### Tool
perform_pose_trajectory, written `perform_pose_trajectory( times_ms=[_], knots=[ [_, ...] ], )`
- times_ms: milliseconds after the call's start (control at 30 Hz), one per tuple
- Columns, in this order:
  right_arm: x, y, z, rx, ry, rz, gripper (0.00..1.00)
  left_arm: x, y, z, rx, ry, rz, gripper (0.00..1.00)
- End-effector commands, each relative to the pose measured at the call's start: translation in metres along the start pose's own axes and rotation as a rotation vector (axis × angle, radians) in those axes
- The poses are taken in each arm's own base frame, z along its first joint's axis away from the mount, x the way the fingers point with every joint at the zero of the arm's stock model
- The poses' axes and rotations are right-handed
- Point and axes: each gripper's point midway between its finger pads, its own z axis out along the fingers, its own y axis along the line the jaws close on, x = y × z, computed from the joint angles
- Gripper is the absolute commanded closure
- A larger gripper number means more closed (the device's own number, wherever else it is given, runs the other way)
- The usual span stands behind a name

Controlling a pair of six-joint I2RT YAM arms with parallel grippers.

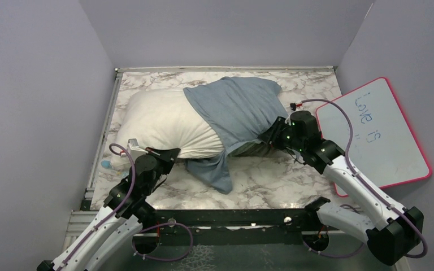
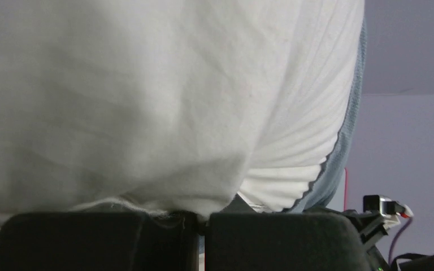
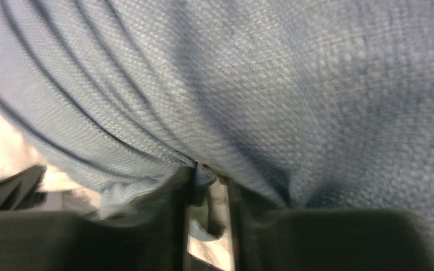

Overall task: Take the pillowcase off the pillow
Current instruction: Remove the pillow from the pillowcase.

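On the marble worktop [image 1: 271, 180], white pillow [image 1: 158, 121] lying crosswise, one end bare, blue pillowcase [image 1: 237, 107] bunched over the other end, left gripper [image 1: 166, 153] pinched closed on the pillow's near edge, right gripper [image 1: 271, 138] pressed into pillowcase folds, jaws slightly apart, grip impossible to tell

Half the pillow [image 1: 158, 121] inside pillowcase [image 1: 234, 110]
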Motion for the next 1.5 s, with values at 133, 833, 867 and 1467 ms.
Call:
perform_pose_trajectory(
  times_ms=[133, 833, 867, 1467],
  knots=[
    [-0.024, 0.088, -0.064, -0.443, 0.005, -0.219, 0.27, -0.018, 0.022, 0.006, -0.104, -0.092, 0.082, 1.0],
    [-0.004, 0.053, 0.1, -0.093, 0.382, -0.348, 0.59, -0.019, -0.037, -0.022, -0.019, 0.04, 0.371, 0.4],
    [0.015, 0.042, 0.098, -0.088, 0.411, -0.354, 0.62, -0.024, -0.048, -0.027, -0.014, 0.038, 0.418, 0.35],
    [0.183, -0.087, 0.064, 0.011, 0.599, -0.188, 0.83, -0.125, -0.091, 0.081, -0.284, 0.023, 0.748, 0.01]
  ],
)
